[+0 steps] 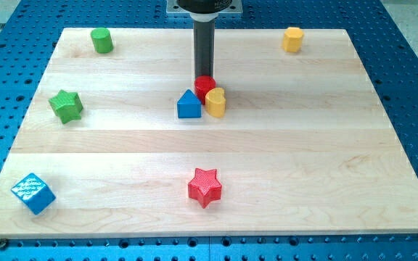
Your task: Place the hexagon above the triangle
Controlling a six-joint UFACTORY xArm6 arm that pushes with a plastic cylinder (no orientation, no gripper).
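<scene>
A wooden surface (267, 159) is seen resting on a blue perforated base (405, 51). The dark rod (205, 51) descends from the view's top centre, and my tip (205, 78) is found at the upper edge of a red cylinder-like block (205, 87), touching it or just behind it; the exact contact is hidden by the block. No pincer is fitted, so no open or closed state can be reported.

A tight cluster is noted just below the tip. The red block is flanked at lower right by a yellow heart-shaped block, and at lower left by a blue triangle-topped block (189, 105). The three appear to touch one another. The yellow block lies beside the blue one, to the view's right, at about the same height.

Elsewhere, well apart from the tip, the following are recorded: a green cylinder (101, 40) at upper left, a second yellow block (292, 39) at upper right, a green star (66, 106) at left, a blue cube (33, 193) at lower left, and a red star (205, 187) at lower centre.
</scene>
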